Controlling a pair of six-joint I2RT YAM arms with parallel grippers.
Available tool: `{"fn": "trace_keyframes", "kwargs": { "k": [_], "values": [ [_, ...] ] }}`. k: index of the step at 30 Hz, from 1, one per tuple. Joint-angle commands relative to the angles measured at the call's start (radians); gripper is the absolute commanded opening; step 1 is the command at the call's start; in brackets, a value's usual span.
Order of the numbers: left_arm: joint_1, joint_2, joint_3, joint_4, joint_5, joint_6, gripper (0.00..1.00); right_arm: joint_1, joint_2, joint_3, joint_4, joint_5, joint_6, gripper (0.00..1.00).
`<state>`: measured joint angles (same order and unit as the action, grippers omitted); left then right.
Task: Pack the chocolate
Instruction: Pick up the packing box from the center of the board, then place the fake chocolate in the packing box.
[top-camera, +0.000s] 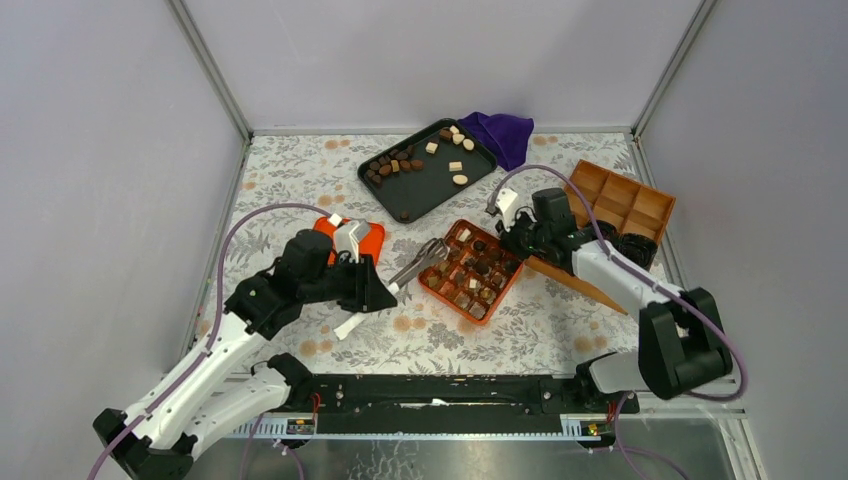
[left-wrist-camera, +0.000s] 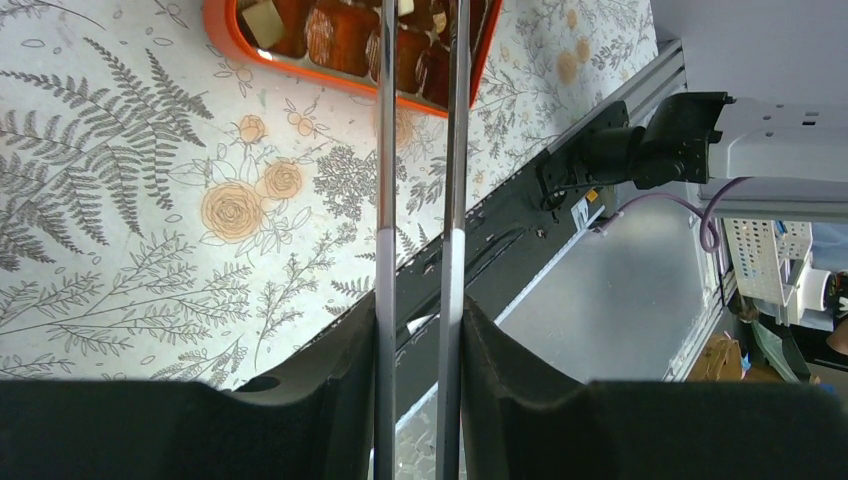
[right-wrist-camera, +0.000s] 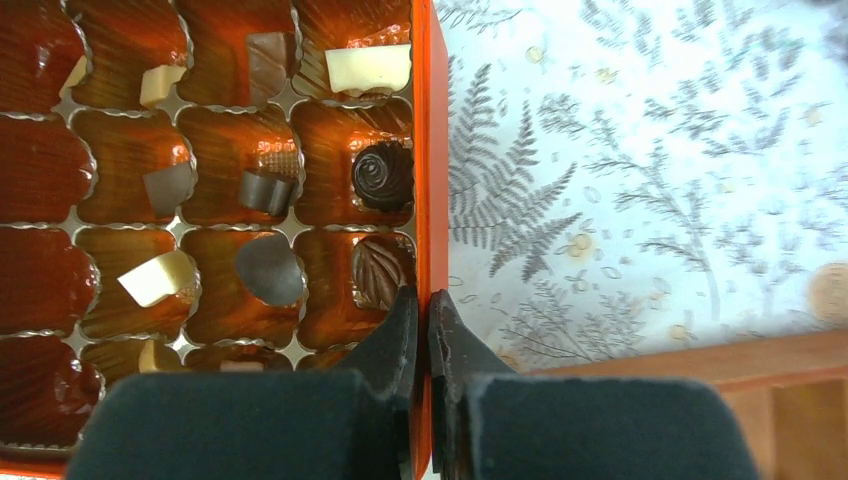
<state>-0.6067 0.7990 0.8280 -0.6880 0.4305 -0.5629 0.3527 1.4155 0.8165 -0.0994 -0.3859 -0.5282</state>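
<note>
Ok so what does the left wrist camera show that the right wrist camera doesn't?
Only the left wrist view shows the metal tongs gripped in the left end effector, plus the black base rail. Only the right wrist view shows the right end effector clamped on the rim of the orange box, and a wooden tray. Both show that box, chocolates in it, and the floral tablecloth.

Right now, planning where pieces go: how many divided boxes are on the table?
2: the glossy orange compartment box at centre; the brown wooden divided box at right edge.
</note>
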Motion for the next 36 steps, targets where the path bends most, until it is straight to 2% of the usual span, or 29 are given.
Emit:
{"fn": "trace_keyframes", "kwargs": {
  "k": [1, 6, 15, 23, 32, 36],
  "values": [
    [-0.050, -0.051, -0.019, 0.054, -0.048, -0.051, 0.00, 0.006, -0.146, -0.019, 0.130, 0.029, -0.018, 0.00],
    [-0.080, -0.091, -0.045, 0.051, -0.068, -0.051, 0.00, 0.006, -0.233, -0.061, 0.188, 0.055, -0.030, 0.00],
    [-0.164, -0.102, -0.072, 0.052, -0.164, -0.083, 0.00, 0.006, -0.296, -0.106, 0.261, 0.084, -0.035, 0.00],
    [-0.325, -0.044, -0.047, 0.052, -0.342, -0.126, 0.00, 0.006, -0.328, -0.131, 0.302, 0.095, -0.032, 0.00],
    [-0.481, -0.001, 0.001, 0.054, -0.489, -0.133, 0.00, 0.006, -0.476, -0.288, 0.545, 0.043, -0.041, 0.00],
    [-0.533, -0.014, 0.012, 0.055, -0.560, -0.122, 0.00, 0.006, -0.486, -0.299, 0.565, 0.034, -0.034, 0.00]
  ]
}}
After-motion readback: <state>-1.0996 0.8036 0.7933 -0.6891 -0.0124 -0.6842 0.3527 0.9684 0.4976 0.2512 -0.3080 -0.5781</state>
